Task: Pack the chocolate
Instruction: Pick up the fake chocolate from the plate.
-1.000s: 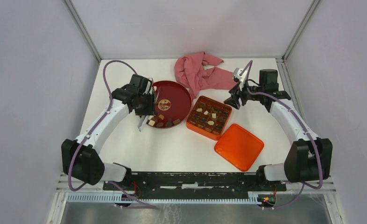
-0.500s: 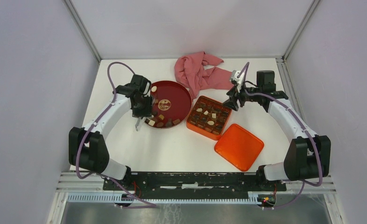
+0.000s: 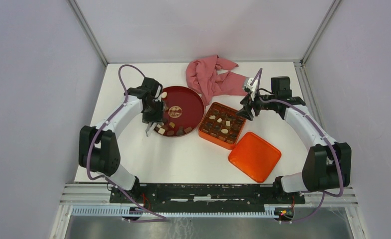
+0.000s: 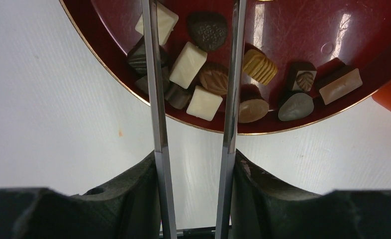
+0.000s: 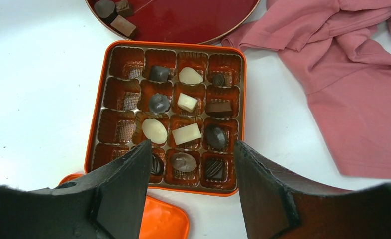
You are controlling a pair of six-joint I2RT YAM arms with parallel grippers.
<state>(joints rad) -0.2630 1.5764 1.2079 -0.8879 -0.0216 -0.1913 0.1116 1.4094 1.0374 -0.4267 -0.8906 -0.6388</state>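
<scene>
The chocolate lies in two places. Several pieces (image 4: 187, 64) sit at the near-left edge of the round dark-red plate (image 3: 188, 99), and several (image 5: 186, 133) fill compartments of the orange tin (image 3: 203, 133). My left gripper (image 3: 153, 117) hangs over the plate's edge, shut on metal tweezers (image 4: 156, 99). Their two blades stand apart, with a few cream and brown pieces between them, and their tips run out of the top of the left wrist view. My right gripper (image 3: 246, 107) hovers open over the tin's far-right side (image 5: 95, 124) with nothing between its fingers.
The orange lid (image 3: 254, 156) lies flat to the near right of the tin. A crumpled pink cloth (image 3: 211, 77) sits at the back, touching the plate's far side. Grey walls enclose the white table on three sides.
My left arm's elbow has swung back and inward while its gripper stays over the plate's near-left edge. The right gripper has drifted slightly toward me.
</scene>
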